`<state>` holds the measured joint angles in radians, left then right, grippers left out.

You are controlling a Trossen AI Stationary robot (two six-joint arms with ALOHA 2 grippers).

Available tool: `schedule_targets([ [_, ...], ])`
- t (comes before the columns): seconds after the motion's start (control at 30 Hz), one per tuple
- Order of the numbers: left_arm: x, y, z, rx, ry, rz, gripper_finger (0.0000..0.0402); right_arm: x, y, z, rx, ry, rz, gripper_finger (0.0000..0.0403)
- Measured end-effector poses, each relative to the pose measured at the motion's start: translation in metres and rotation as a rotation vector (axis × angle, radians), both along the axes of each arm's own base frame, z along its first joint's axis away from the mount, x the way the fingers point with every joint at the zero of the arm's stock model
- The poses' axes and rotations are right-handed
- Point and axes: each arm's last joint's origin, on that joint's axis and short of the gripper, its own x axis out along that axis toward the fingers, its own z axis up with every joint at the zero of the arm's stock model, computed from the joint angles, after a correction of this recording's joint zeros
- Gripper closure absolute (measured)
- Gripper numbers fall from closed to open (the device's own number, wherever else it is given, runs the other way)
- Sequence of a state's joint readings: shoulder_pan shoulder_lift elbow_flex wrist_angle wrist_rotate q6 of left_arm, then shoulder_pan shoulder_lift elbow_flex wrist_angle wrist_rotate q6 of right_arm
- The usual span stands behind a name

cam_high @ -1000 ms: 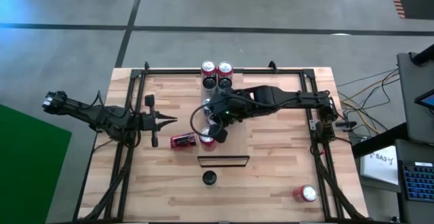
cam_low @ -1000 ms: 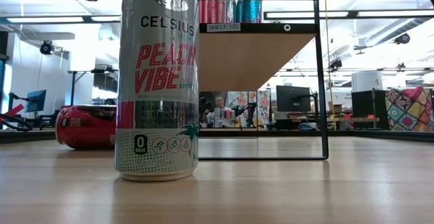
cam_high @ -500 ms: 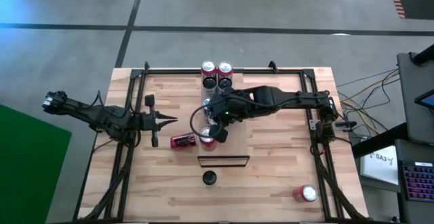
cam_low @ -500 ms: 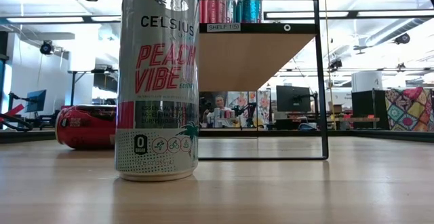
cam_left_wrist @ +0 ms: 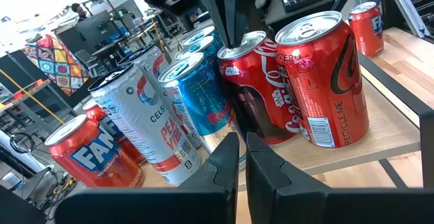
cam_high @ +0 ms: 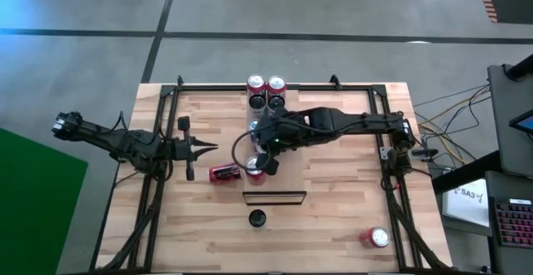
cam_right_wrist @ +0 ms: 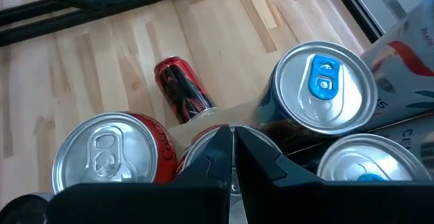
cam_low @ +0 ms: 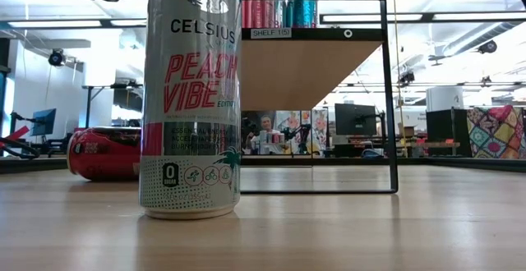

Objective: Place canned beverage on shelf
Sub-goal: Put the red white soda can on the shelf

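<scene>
Cans crowded the shelf [cam_left_wrist: 339, 157], a raised light-wood board in a black frame near the middle of the planked table [cam_high: 333, 217]. The right gripper [cam_high: 268, 165] hung over the shelf's near end with its fingers pressed together, holding nothing, its tips just above the top of a red cola can [cam_right_wrist: 203, 149] standing there; in the left wrist view those dark fingers came down onto the lid of that same can [cam_left_wrist: 249, 81]. Beside it stood another red cola can [cam_left_wrist: 325, 75], a blue can [cam_left_wrist: 200, 91] and a white Celsius can [cam_left_wrist: 146, 125]. The left gripper [cam_high: 208, 148] waited at the table's left side, fingers also together and empty, pointing toward the shelf. A red can [cam_high: 223, 173] lay on its side on the tabletop just left of the shelf, and one more red can [cam_high: 374, 238] rested near the front right corner.
</scene>
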<state>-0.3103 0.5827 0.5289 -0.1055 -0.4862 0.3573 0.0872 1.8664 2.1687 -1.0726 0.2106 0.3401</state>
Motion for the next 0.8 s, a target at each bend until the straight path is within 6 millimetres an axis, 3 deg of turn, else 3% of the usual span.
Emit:
schedule_targets([
  [0.8, 0.0000, 0.0000, -0.0004, 0.001, 0.003, 0.000, 0.0402, 0.0054, 0.0005, -0.0069, -0.016, -0.019, 0.020, 0.0394],
])
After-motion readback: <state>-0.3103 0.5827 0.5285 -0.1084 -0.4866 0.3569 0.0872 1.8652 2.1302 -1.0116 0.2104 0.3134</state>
